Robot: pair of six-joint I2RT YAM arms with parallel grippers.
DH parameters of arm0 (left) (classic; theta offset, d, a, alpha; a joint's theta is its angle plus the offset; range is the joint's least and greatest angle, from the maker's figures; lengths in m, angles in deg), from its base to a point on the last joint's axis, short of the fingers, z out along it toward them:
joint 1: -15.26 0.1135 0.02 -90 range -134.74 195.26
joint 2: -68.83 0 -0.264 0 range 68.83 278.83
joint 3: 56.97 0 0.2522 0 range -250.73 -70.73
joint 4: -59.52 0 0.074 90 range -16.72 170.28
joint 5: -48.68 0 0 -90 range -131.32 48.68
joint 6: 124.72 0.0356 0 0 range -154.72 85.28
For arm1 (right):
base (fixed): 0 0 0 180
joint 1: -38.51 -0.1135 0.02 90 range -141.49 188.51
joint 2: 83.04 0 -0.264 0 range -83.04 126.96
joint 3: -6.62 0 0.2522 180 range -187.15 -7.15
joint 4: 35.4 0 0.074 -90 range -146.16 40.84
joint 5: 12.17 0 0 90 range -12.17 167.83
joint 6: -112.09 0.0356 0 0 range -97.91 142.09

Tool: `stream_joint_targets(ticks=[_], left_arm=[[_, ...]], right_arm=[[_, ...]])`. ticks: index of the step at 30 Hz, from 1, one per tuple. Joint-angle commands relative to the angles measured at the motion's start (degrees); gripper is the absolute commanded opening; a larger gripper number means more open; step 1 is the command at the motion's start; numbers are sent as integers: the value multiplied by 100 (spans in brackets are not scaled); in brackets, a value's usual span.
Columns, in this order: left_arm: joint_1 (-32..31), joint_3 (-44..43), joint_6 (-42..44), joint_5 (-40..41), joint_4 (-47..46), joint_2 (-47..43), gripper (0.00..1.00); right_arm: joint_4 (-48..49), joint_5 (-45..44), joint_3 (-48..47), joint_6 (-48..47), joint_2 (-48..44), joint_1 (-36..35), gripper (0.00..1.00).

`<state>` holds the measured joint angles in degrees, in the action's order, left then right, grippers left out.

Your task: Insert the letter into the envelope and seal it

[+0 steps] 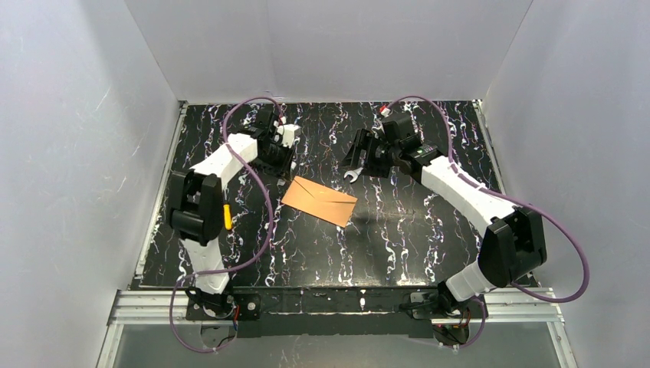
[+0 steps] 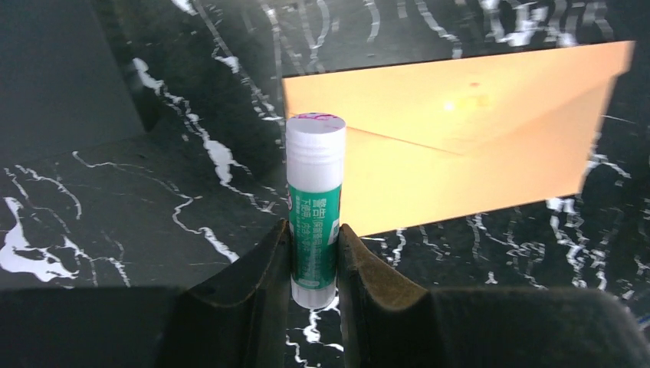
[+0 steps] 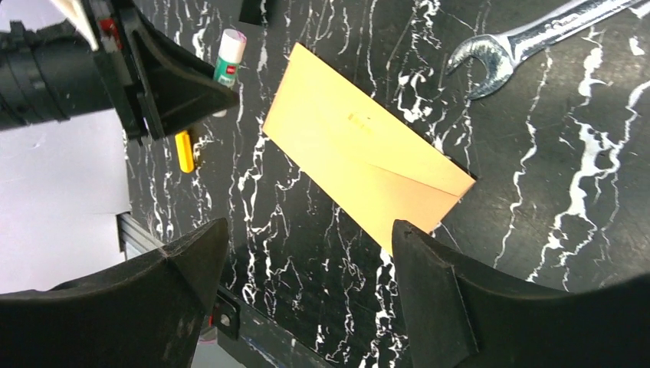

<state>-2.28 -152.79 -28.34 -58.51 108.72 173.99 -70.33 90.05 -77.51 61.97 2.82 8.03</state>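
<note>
The orange-brown envelope (image 1: 318, 201) lies flat on the black marbled table, its pointed flap folded down over its body; it also shows in the left wrist view (image 2: 460, 130) and the right wrist view (image 3: 360, 157). The letter is not in view. My left gripper (image 2: 314, 234) is shut on a green-and-white glue stick (image 2: 314, 199), cap on, held beside the envelope's far-left corner (image 1: 282, 163). The glue stick also shows in the right wrist view (image 3: 229, 57). My right gripper (image 3: 310, 230) is open and empty, raised above the envelope's far-right side (image 1: 360, 162).
A silver open-end wrench (image 3: 529, 38) lies on the table just beyond the envelope, under my right gripper (image 1: 353, 176). A flat dark rectangle (image 2: 61, 69) lies left of the glue stick. White walls stand on three sides of the table.
</note>
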Motion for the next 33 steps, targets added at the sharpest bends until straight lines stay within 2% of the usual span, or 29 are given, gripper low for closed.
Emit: stream_joint_targets(ticks=[1,9,11,20,25,29,31,32,33], left_arm=[[76,-505,145,692,680,394,0],[76,-668,-21,764,683,988,2],[83,-711,-62,758,685,1055,12],[76,-659,-117,668,653,1014,36],[79,-668,-123,665,673,978,40],[79,-603,-244,662,586,576,46],[75,-447,-314,580,372,217,54],[80,-333,-396,561,236,37,70],[82,-209,-445,545,91,-161,94]], right_arm=[[-323,-247,-60,-228,-285,-2,84],[-222,-247,173,-57,-416,-2,84],[-217,-255,217,-3,-437,-2,85],[-213,-291,287,21,-549,7,85],[-160,-236,373,37,-709,7,85],[-188,-254,408,63,-888,7,87],[-260,-382,438,125,-976,7,90],[-265,-429,474,164,-1016,7,92],[-223,-439,524,180,-1064,7,93]])
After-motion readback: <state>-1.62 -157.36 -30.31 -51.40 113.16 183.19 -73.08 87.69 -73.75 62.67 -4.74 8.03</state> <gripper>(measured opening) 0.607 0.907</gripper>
